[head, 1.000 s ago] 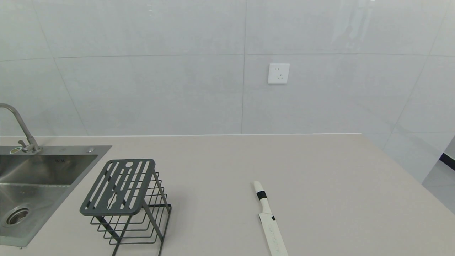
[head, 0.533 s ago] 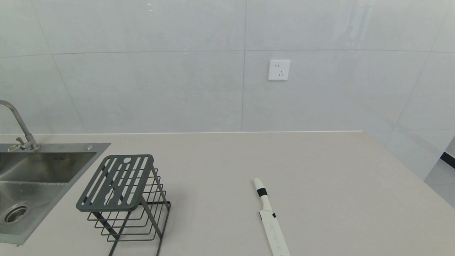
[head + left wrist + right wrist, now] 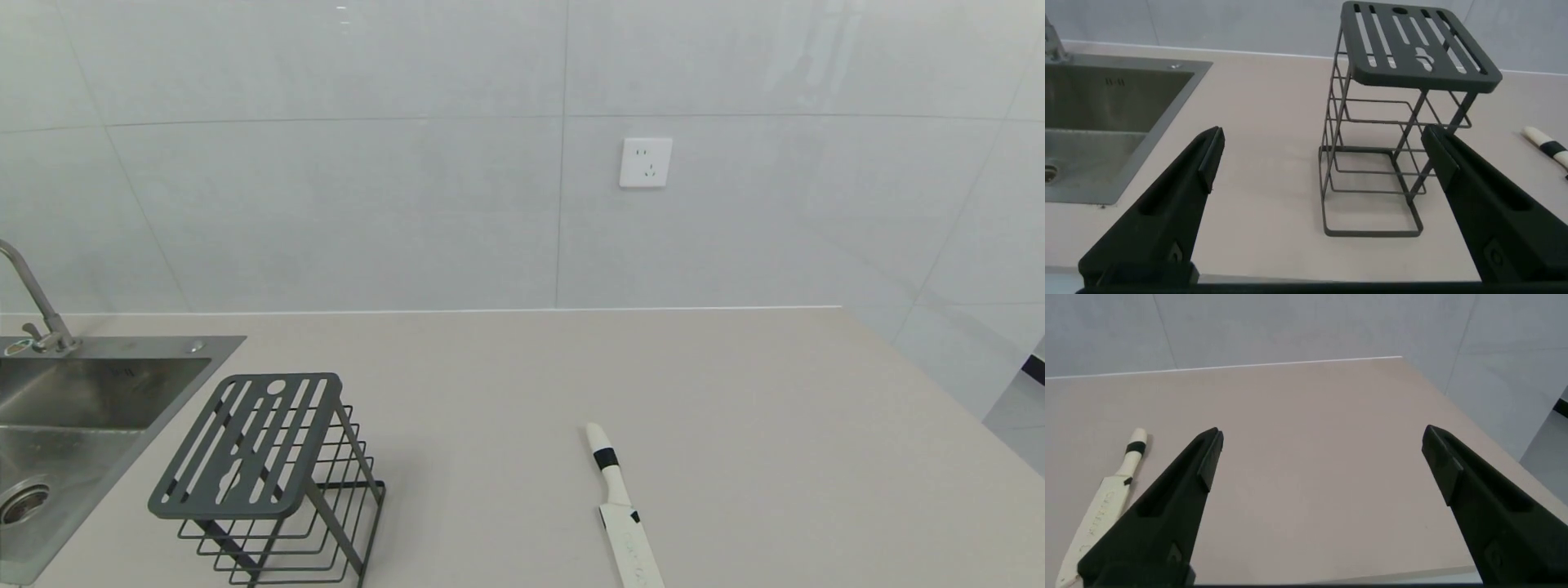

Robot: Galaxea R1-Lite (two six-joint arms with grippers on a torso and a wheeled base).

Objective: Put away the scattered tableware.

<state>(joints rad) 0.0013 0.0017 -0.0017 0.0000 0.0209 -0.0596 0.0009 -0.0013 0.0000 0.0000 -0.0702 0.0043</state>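
A white knife [image 3: 622, 514] with a black band on its handle lies flat on the beige counter [image 3: 735, 408], blade toward the front edge. It also appears in the right wrist view as the knife [image 3: 1109, 502], and its handle tip [image 3: 1545, 146] shows in the left wrist view. A dark wire knife rack [image 3: 265, 482] with a slotted top stands to the knife's left, seen close as the rack [image 3: 1400, 114]. My left gripper [image 3: 1323, 159] is open, short of the rack. My right gripper [image 3: 1323, 453] is open above bare counter, beside the knife.
A steel sink [image 3: 57, 425] with a faucet [image 3: 33, 302] is set into the counter at the left, next to the rack. The tiled wall with a socket [image 3: 645, 162] rises behind. The counter ends at the right edge [image 3: 939, 392].
The whole head view has shifted: the rack and sink sit further left and lower in the picture, so the camera has moved. The knife and rack keep their places relative to each other.
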